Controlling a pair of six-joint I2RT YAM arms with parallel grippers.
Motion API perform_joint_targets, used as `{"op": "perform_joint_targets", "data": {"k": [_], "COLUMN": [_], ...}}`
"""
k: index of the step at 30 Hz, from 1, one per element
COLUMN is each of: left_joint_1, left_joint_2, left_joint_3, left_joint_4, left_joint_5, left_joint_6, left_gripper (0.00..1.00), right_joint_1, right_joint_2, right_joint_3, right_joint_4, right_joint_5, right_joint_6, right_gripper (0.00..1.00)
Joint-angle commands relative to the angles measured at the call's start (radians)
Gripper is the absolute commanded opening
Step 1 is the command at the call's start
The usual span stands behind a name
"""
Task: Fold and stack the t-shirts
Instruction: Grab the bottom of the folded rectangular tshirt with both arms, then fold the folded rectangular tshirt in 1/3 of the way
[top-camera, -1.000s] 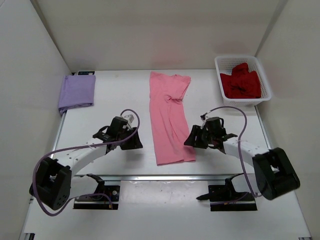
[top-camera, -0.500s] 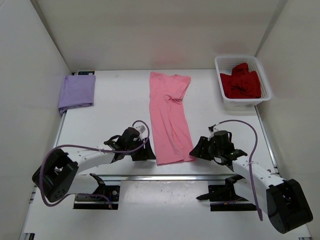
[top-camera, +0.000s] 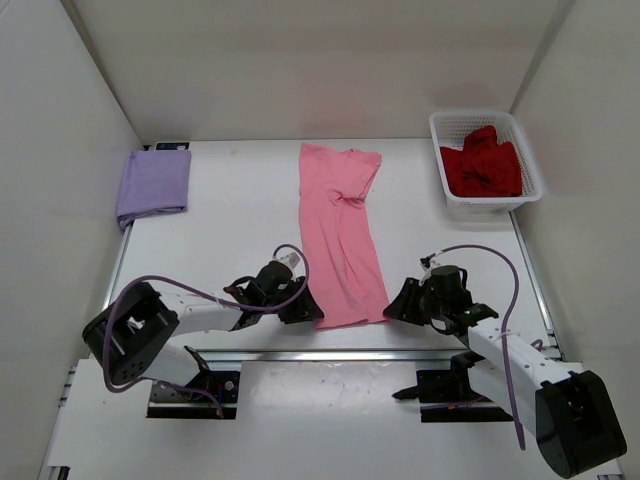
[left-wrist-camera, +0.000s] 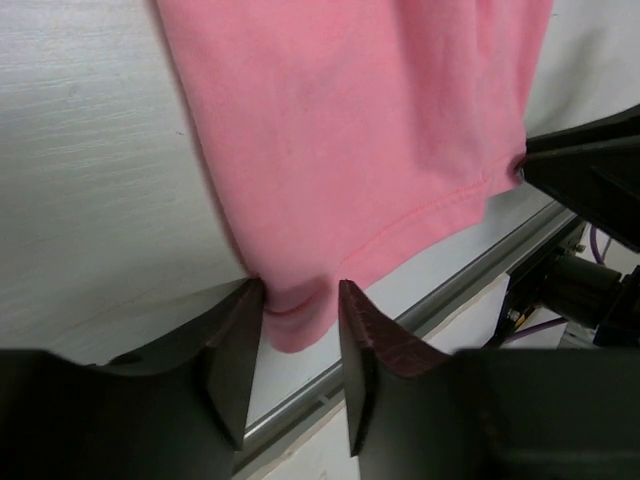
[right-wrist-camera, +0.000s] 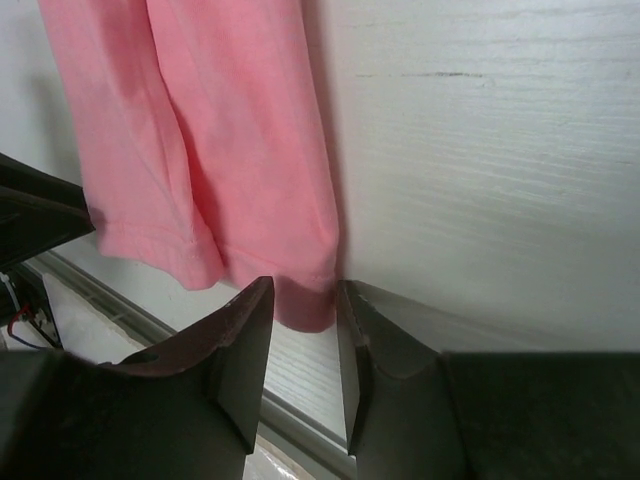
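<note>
Shirt hem (left-wrist-camera: 296, 316) between jaws — wrist views only

Pink t-shirt (top-camera: 340, 240) soft matt cloth w/ stitched hem, lavender t-shirt (top-camera: 153, 183) & dark red t-shirt (top-camera: 482, 166) matt cloth, basket (top-camera: 495, 201) white plastic lattice, table (top-camera: 230, 210) w/ fine grain, left gripper (left-wrist-camera: 300, 300) matt black plastic

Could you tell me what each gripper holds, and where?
Left gripper and right gripper each straddle a near hem corner of the pink t-shirt; grip unconfirmed.

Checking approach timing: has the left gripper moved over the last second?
Yes. The left gripper moved right and toward the near rail, reaching the near-left corner of the pink t-shirt.
</note>
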Motion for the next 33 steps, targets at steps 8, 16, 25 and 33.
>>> {"op": "perform_joint_targets", "data": {"k": [8, 16, 25, 33], "left_joint_1": [-0.016, 0.029, 0.128, 0.320], "left_joint_2": [0.021, -0.222, -0.423, -0.107], "left_joint_3": [-0.004, -0.099, -0.012, 0.372], "left_joint_4": [-0.074, -0.294, -0.469, -0.420], "left_joint_5": [-0.035, -0.043, 0.028, 0.034], "left_joint_6": [-0.003, 0.052, 0.090, 0.225], "left_gripper": [0.10, 0.00, 0.00, 0.00], "right_joint_1": [0.063, 0.338, 0.311, -0.023], "right_joint_2": [-0.005, -0.055, -0.103, 0.303], "right_joint_3": [-0.013, -0.022, 0.175, 0.546], "right_joint_4": [-0.081, -0.123, -0.249, -0.206], "right_joint_5": [0.023, 0.079, 0.077, -0.035], "right_joint_6": [-0.007, 0.148, 0.095, -0.220], "right_gripper": [0.05, 0.00, 0.00, 0.00]}}
